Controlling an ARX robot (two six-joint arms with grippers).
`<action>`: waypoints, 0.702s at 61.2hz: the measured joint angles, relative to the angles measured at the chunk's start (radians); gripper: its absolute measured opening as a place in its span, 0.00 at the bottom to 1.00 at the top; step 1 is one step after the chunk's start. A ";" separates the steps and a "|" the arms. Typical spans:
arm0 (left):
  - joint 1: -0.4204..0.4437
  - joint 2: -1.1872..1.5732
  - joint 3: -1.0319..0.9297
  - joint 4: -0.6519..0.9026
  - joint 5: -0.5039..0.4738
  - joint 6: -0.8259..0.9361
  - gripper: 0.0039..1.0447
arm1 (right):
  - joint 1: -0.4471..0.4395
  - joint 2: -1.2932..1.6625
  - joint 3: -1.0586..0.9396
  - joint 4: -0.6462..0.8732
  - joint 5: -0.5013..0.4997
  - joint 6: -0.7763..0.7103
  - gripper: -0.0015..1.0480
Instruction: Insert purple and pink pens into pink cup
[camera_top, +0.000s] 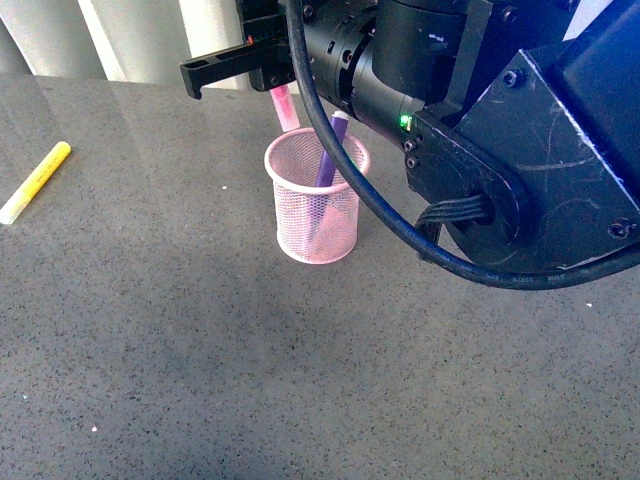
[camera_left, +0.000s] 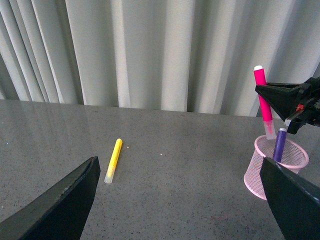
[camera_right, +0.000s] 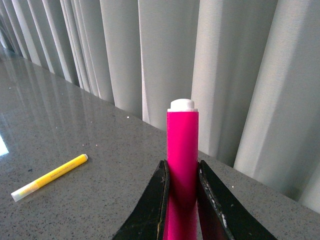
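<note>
Magenta and white-ended, the pink pen (camera_right: 182, 145) stands upright, clamped in the narrow jaws of the right gripper (camera_right: 181, 166), its lower end at the rim of the pink cup (camera_top: 330, 228). The purple pen (camera_top: 328, 150) leans inside that mesh cup near the far edge of the counter (camera_top: 200, 350). The left gripper (camera_left: 178, 163) gapes wide, holding nothing.

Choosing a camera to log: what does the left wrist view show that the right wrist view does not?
Left wrist only: the pale pink wire-mesh cup with the deep purple marker standing in it. Right wrist only: close up, the right gripper shut on the magenta pink marker. Both: that marker, the yellow marker on the grey table, the curtain.
</note>
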 joint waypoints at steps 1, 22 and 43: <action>0.000 0.000 0.000 0.000 0.000 0.000 0.94 | 0.000 0.001 0.000 0.000 0.000 0.000 0.11; 0.000 0.000 0.000 0.000 0.000 0.000 0.94 | -0.007 0.032 -0.019 0.018 0.017 0.004 0.11; 0.000 0.000 0.000 0.000 0.000 0.000 0.94 | -0.018 0.030 -0.040 -0.044 0.031 0.052 0.49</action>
